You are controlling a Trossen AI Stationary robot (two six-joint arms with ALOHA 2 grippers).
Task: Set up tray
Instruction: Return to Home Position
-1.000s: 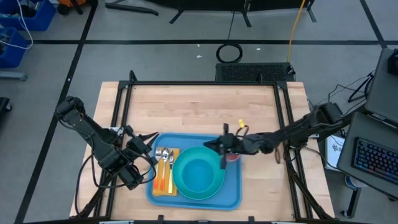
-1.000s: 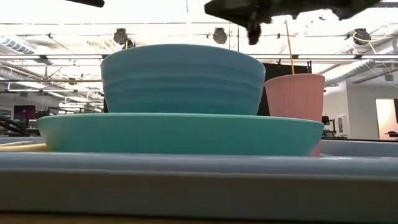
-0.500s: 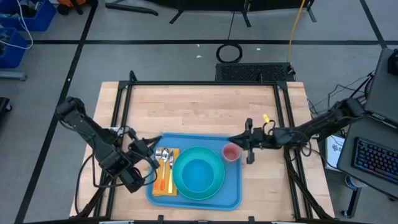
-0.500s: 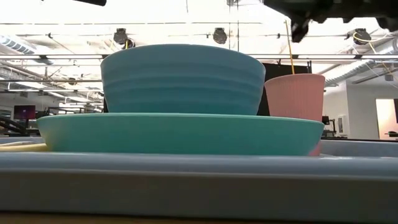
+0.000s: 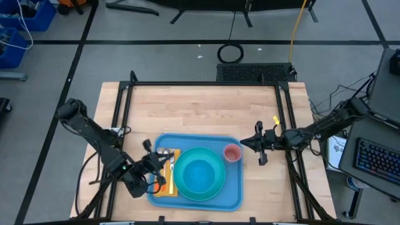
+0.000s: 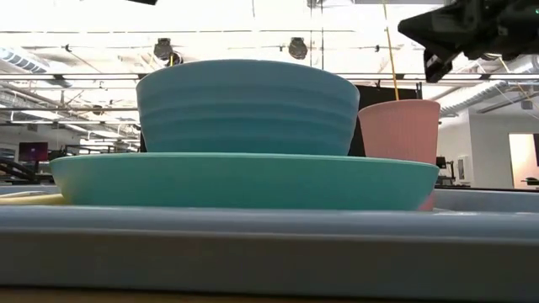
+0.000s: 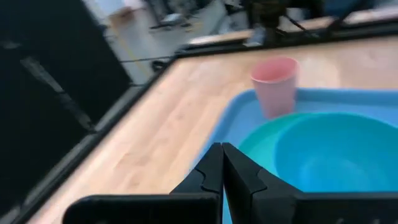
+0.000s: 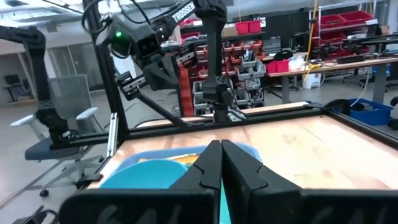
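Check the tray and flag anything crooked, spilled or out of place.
Nothing stands out. On the tray, the bowl sits centred on the plate, the pink cup stands upright beside them, and the cutlery lies on the napkin. The left gripper and the right gripper are shut, holding nothing.

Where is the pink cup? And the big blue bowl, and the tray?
pink cup [image 5: 232, 153]: high view, on its open top.
blue bowl [image 5: 200, 174]: high view, on the middle of its inside.
tray [image 5: 235, 189]: high view, on its bare floor near the right rim.
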